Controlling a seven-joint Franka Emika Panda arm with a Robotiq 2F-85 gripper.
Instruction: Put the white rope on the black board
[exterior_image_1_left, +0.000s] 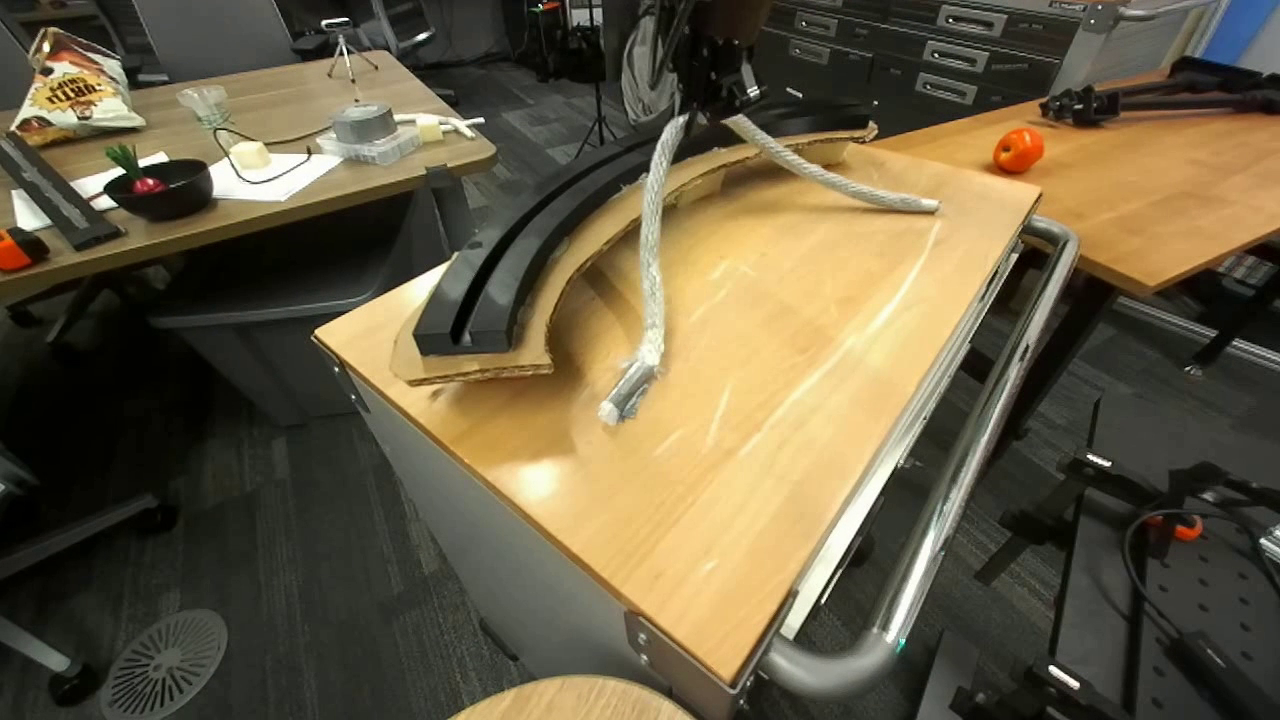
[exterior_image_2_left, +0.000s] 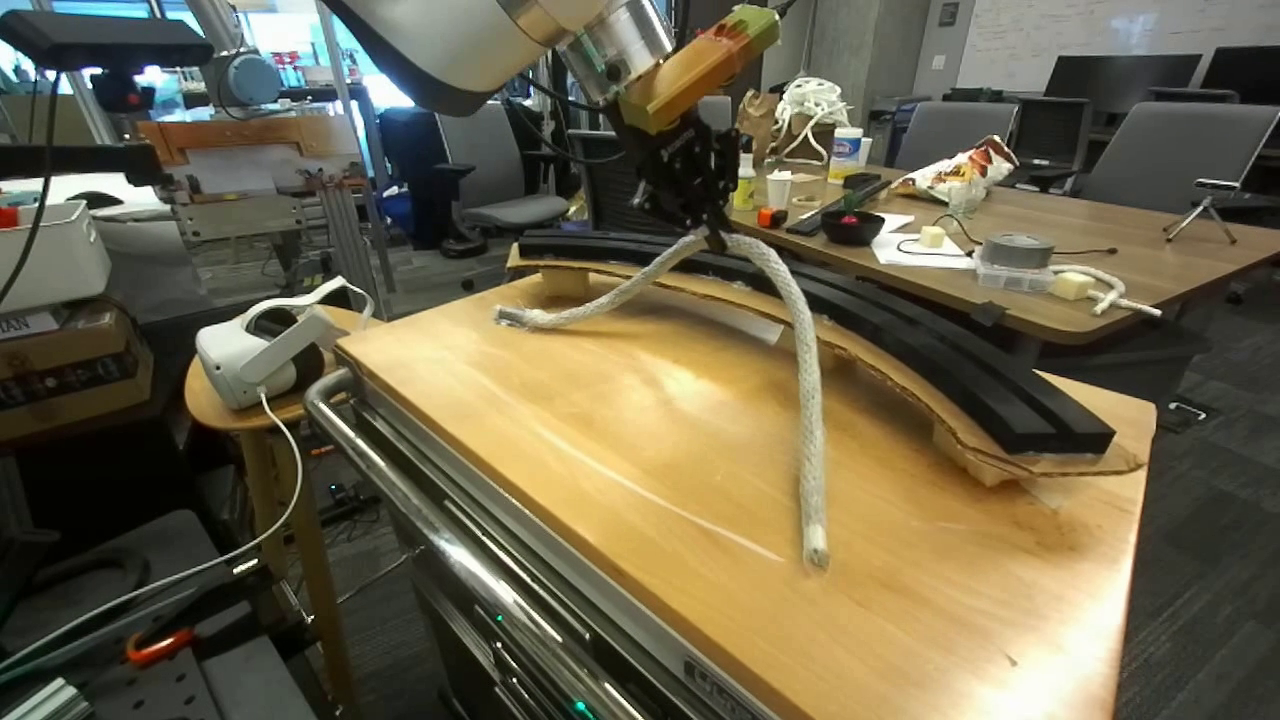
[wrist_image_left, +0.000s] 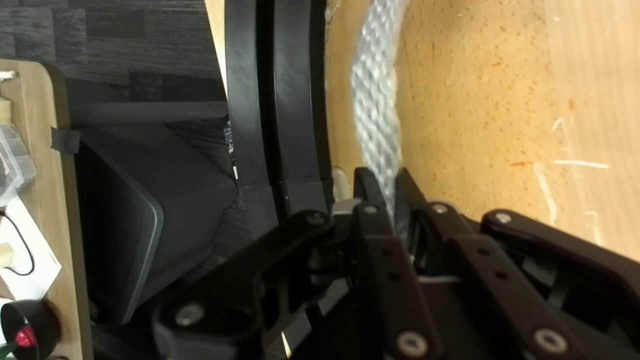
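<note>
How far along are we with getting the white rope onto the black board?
Done: the rope is picked up, rising off the tabletop to the pincer.
In hand: the pincer is closed on it partway along; in the wrist view that part sits beside the board, on the inner side of its curve.
Left: no visible rope lies on the board, so it likely needs moving across, laying along the curve and releasing.

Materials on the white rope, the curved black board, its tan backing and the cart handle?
White rope: matte fibre cord, cotton or synthetic unclear; the wrist view shows its braid.
Black board: probably plastic, low sheen; smooth faces, seam between segments.
Tan backing: likely corrugated cardboard, dull; ragged, layered edge.
Cart handle: looks like polished metal, maybe chrome-plated; mirror-like reflections.
</note>
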